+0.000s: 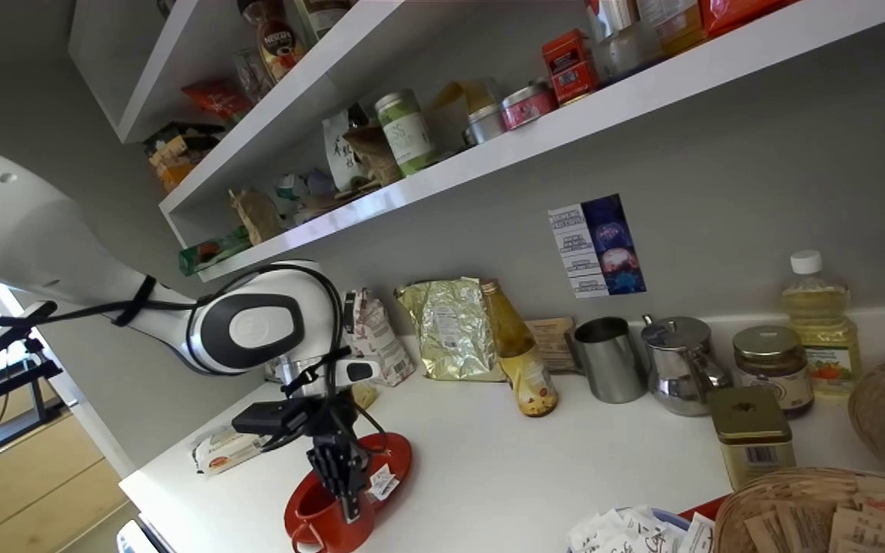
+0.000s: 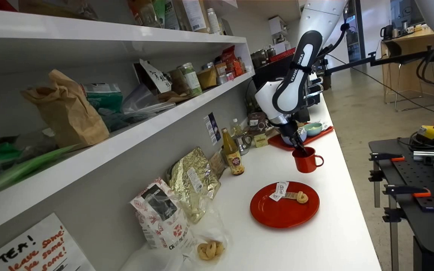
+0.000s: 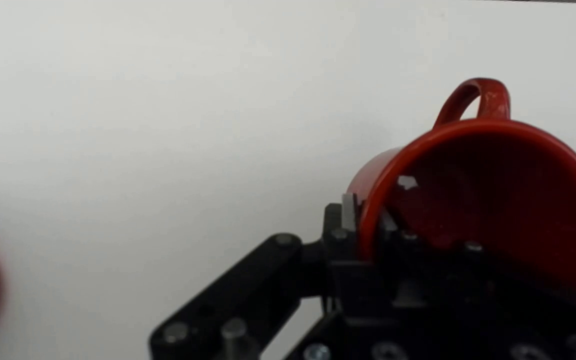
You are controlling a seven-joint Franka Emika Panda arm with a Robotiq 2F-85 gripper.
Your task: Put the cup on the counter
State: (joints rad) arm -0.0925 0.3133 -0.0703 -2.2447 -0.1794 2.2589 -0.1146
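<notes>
- Fingers (image 3: pixel 349 215) barely apart, pinching cup (image 2: pixel 304 162) rim, far side, 1 in, 1 out.
- Prob. stiff, lightish, slick, chippable.
- Rim OK; alt. handle (image 2: pixel 322 161), right.

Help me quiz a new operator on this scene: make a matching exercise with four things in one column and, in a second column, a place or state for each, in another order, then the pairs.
1 red cup
2 red plate
3 gold foil bag
4 poster

A on the grey wall
B beside a tall yellow bottle
C held at its rim by the gripper
D bearing white packets

Pairs: 1-C; 2-D; 3-B; 4-A
</notes>
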